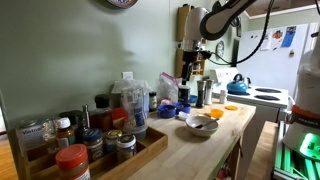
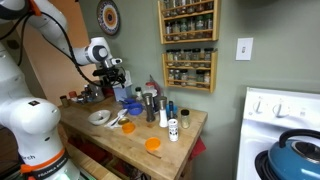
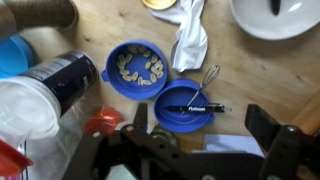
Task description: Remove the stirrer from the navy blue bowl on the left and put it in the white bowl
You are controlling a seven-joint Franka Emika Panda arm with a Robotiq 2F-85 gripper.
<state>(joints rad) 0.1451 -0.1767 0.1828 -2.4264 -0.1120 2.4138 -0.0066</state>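
In the wrist view the small navy blue bowl (image 3: 185, 95) sits on the wooden counter. A black pen and a small wire whisk lie across it. My gripper (image 3: 204, 120) is open and empty, hovering above this bowl with one finger on each side of it. The larger white bowl (image 3: 280, 15) is at the top right with a dark utensil in it. It also shows in both exterior views (image 1: 202, 124) (image 2: 100, 117). The gripper shows above the counter in both exterior views (image 1: 191, 62) (image 2: 112, 76).
A second blue bowl (image 3: 137, 68) holding pale food pieces sits beside the navy bowl. A white cloth (image 3: 190, 35) lies between the bowls. A clear jar (image 3: 40, 95) stands at the left. A flat orange dish (image 1: 232, 107) (image 2: 152, 144) lies near the counter edge. Spice jars (image 1: 75, 135) crowd one end.
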